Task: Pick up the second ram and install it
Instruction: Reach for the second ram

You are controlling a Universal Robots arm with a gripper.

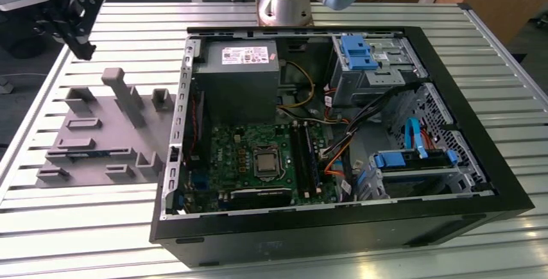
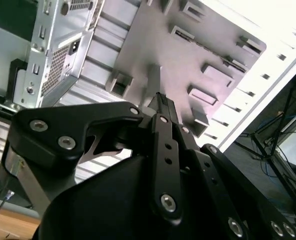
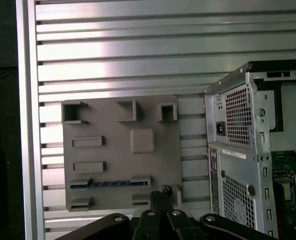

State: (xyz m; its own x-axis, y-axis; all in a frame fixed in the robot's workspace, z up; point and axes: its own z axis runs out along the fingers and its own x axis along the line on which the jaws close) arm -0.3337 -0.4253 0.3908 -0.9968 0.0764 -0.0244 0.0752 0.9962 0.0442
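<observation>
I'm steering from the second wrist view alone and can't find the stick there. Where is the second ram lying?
Observer: In the first wrist view the second ram shows as a thin blue strip standing on edge in the grey fixture, between two of its blocks.
Operator: How does the claw stand to it?
Observer: In the exterior view the claw hangs past the fixture's far end, touching nothing and holding nothing; the ram sits near the fixture's near end.
Operator: And where would it go?
Observer: The open case lies at the exterior view's right of the fixture. Inside it, the long black slots run beside the processor socket.
</observation>
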